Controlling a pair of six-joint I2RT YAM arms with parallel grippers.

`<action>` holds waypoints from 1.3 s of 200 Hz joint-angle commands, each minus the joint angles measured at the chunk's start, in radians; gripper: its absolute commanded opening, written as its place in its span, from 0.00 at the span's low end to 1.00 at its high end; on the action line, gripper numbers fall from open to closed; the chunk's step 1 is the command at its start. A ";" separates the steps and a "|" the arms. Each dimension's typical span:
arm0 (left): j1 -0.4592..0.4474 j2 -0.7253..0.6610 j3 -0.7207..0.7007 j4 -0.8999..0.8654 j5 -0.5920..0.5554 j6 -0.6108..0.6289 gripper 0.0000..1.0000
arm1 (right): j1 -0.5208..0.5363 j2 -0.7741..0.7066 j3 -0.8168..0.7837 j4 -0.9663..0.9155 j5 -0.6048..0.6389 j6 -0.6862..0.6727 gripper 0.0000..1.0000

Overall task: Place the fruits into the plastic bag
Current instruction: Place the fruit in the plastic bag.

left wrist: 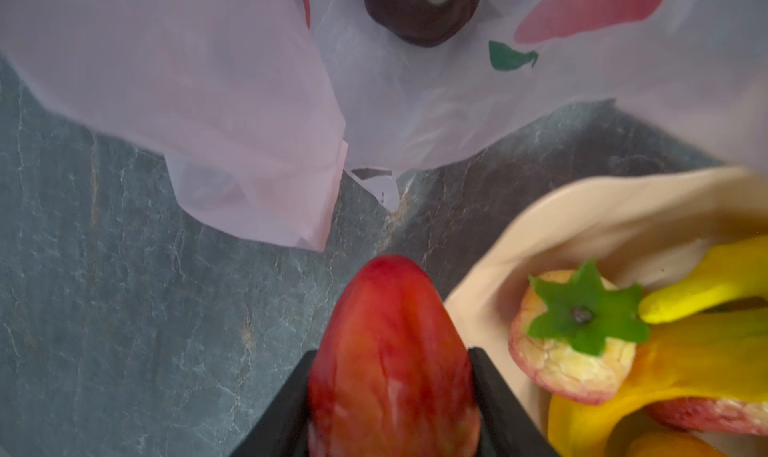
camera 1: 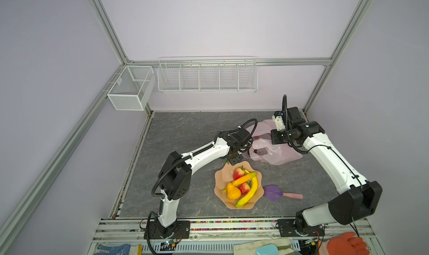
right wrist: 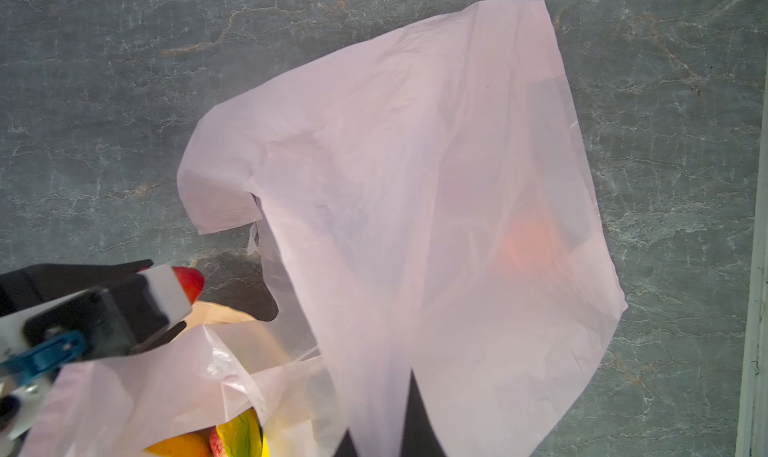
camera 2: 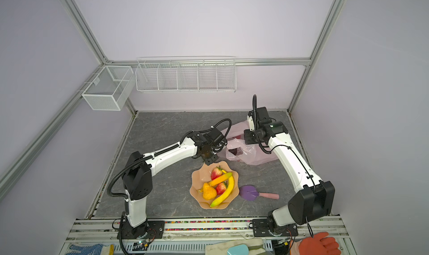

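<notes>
Left gripper [left wrist: 392,351] clamped on red fruit [left wrist: 386,309] beside the plastic bag [right wrist: 415,164], right gripper [right wrist: 411,413] pinched shut on its film.

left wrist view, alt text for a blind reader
A red fruit gripped between two black fingers above a grey tabletop. Beyond, the pink plastic bag holds a dark round fruit; a peach bowl with a strawberry sits beside.

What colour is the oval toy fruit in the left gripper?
The oval toy fruit is glossy red; clearest in the left wrist view.
</notes>
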 commanded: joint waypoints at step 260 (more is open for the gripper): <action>-0.012 0.424 0.582 0.168 0.342 -0.138 0.32 | -0.006 0.008 0.007 0.024 -0.075 0.005 0.07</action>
